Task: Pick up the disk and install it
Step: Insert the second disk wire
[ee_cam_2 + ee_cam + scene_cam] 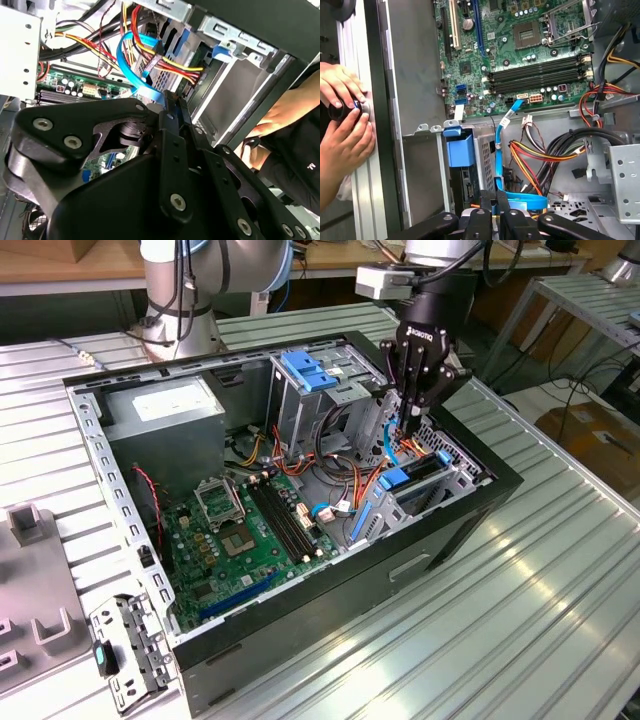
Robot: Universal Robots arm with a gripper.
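The gripper point(412, 418) hangs inside the computer case point(250, 635), fingers pinched together on a cable, just above the disk point(408, 480) already seated in its bay; installing looks nearly finished, needing only release.

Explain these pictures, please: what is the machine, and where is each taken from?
It is a robot arm with a claw, reaching into an open computer case that lies on a ribbed metal table. The exterior view comes from a camera off the arm; both wrist views come from cameras riding on it. Inside the case is a green motherboard. The claw is shut, near a blue data cable, and holds a cable. A person's hands are beside the case.
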